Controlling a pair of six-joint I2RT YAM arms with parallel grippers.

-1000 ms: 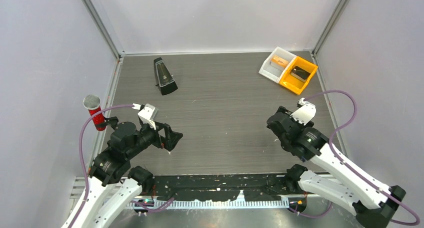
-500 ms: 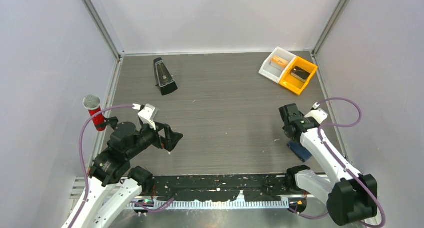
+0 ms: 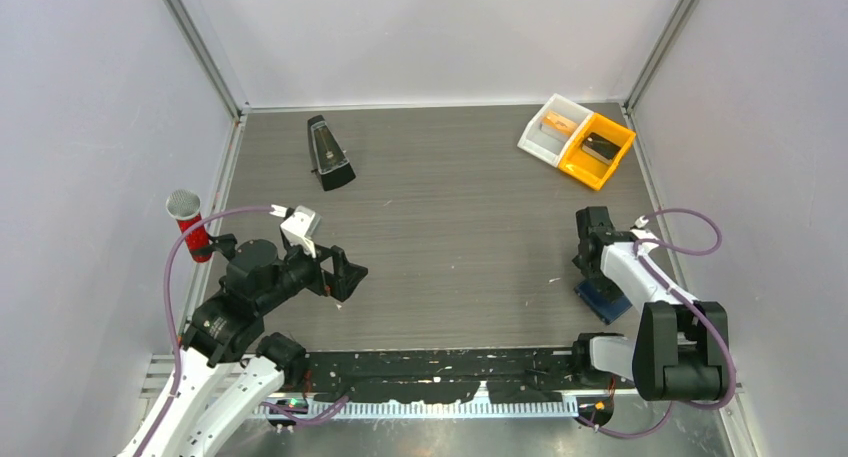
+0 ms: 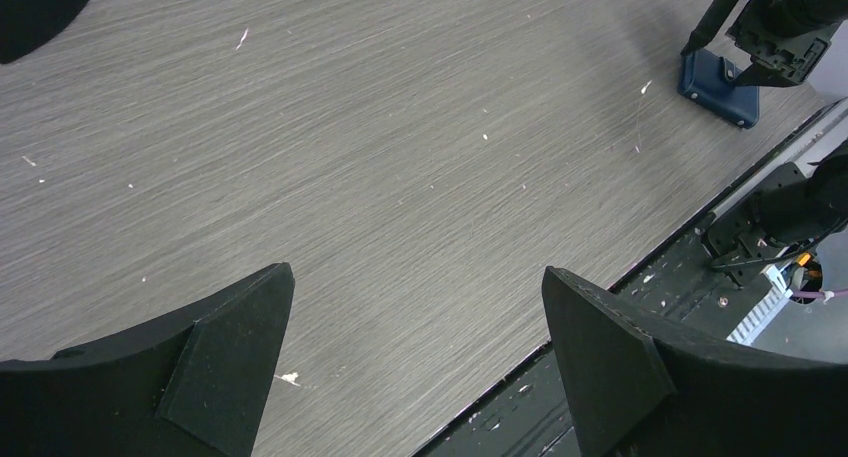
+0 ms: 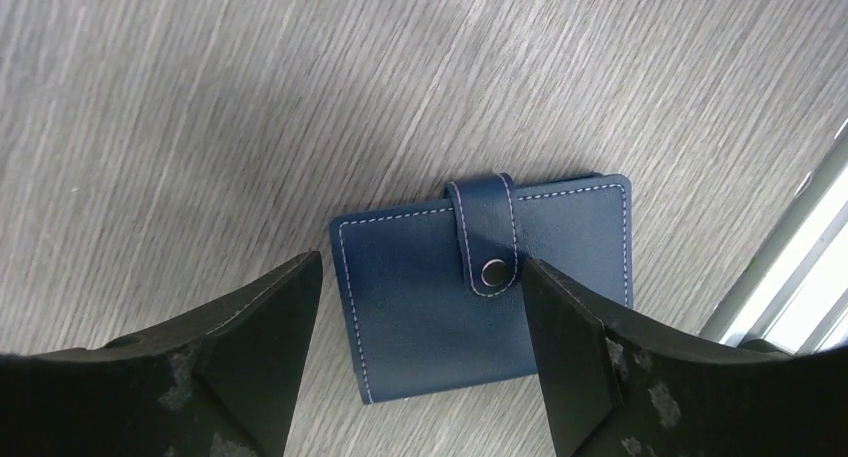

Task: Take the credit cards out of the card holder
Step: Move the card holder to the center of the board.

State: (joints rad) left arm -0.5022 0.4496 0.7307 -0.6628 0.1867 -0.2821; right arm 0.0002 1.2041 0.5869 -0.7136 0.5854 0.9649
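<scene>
The navy card holder (image 5: 485, 287) lay snapped closed at the near right. The right gripper (image 5: 418, 277) hung over it, jaws wide and empty. The left gripper (image 4: 415, 277) gaped empty too.

Even, bright overhead light; soft shadows, sharp focus, no glare.

Black-and-white arms (image 3: 250, 277), purple cables (image 3: 168, 282)

card holder (image 5: 480, 297) | navy blue, white stitching, folded shut | tab with metal snap across its front, apparently fastened | lying flat by the right edge, near front-right corner
</scene>
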